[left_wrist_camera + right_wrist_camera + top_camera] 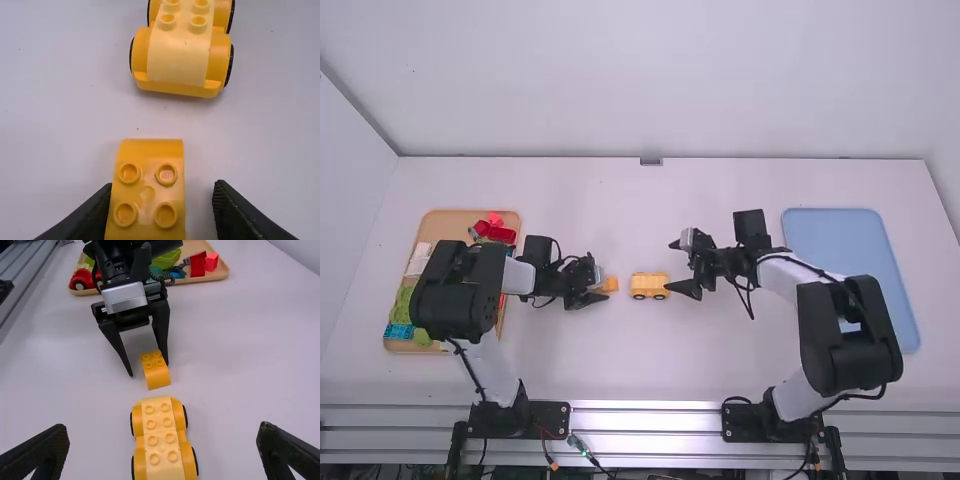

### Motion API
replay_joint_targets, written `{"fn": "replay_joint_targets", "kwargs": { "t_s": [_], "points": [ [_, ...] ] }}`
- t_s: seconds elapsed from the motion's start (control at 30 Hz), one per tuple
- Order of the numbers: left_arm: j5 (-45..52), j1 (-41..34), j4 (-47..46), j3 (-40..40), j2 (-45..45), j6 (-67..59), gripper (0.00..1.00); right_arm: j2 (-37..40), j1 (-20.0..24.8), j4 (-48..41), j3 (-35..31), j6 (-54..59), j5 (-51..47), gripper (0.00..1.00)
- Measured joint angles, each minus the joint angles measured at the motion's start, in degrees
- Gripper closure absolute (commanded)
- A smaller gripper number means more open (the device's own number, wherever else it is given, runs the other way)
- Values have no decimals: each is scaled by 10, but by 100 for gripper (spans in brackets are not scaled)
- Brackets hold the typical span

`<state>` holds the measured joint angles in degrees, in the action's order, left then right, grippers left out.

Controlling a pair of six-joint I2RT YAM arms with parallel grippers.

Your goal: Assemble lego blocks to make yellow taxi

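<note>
Near the table's middle, my left gripper (601, 284) is open around a small orange-yellow block (611, 284). In the left wrist view the left gripper (162, 185) has the block (147, 200) between its fingers, close against one, with a gap to the other; several studs face up. A yellow wheeled car base (649, 286), studs up, stands just right of that block, apart from it. My right gripper (672, 266) is at the car base's right end, open. In the right wrist view the right gripper (162, 429) is spread wide, holding nothing, with the car base (162, 440) between its fingers' lines.
A wooden tray (445, 222) at the left holds red, green, blue and white pieces, partly behind the left arm. A blue tray (835, 235) lies at the right, partly behind the right arm. The table's far edge meets a white wall (650, 80).
</note>
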<state>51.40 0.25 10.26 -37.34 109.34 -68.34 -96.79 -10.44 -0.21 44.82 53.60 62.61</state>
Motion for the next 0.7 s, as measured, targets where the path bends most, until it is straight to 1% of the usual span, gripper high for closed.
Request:
{"fn": "replay_joint_targets", "kwargs": {
  "t_s": [0.1,0.13,0.33,0.57,0.7],
  "points": [
    [-2,0,6,0,0,-1,59,0,0,0,0,0,0,1],
    [-2,0,7,0,0,-1,63,0,0,0,0,0,0,1],
    [-5,0,15,0,0,0,64,0,0,-2,0,0,0,1],
    [-6,0,-7,-12,0,0,73,0,0,-14,0,1,-18,1],
    [-6,0,-20,-21,-5,-1,76,0,0,13,-16,3,-36,1]
  ]
}}
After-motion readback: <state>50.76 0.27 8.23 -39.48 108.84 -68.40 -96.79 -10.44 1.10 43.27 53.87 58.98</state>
